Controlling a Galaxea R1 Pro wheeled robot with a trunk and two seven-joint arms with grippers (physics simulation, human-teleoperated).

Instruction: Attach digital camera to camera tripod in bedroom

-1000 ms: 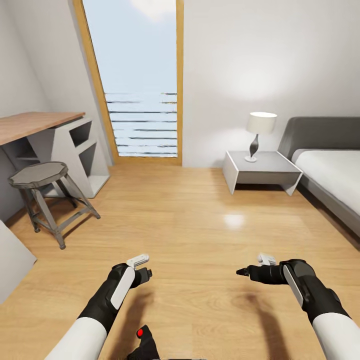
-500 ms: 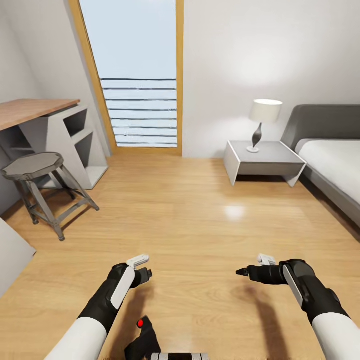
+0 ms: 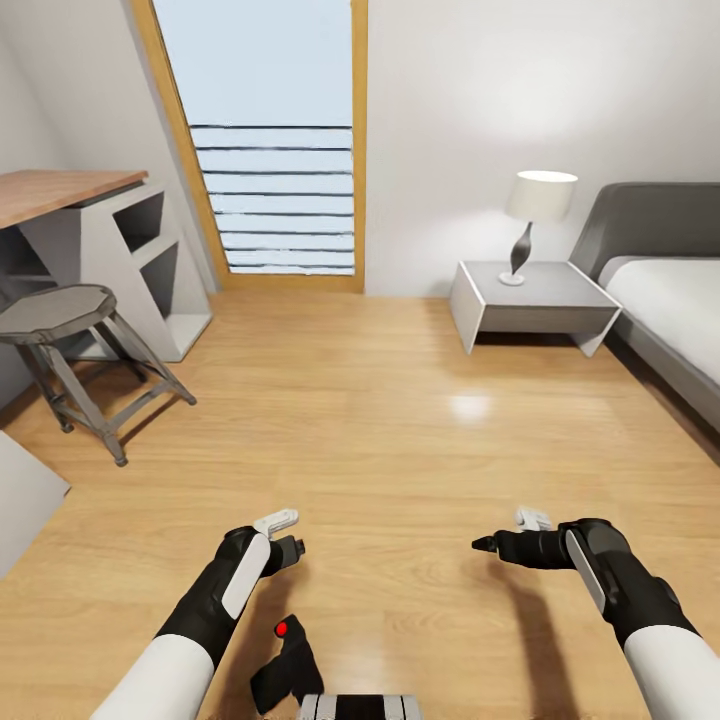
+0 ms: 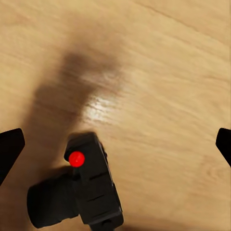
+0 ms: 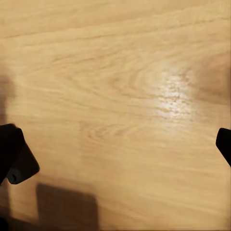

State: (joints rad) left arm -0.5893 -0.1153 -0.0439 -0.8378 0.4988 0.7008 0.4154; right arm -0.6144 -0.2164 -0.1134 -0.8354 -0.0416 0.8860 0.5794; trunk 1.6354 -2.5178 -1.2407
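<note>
Camera (image 3: 287,660): on floor (image 3: 400,430) beside base, awaiting pickup.
Left hand (image 3: 283,535): above camera, fingers spread wide, empty.
Right hand (image 3: 505,535): spread wide, empty, idle.

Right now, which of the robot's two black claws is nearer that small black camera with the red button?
The left gripper: the black digital camera lies on the wood floor just beneath it; the right gripper hangs farther off.
</note>
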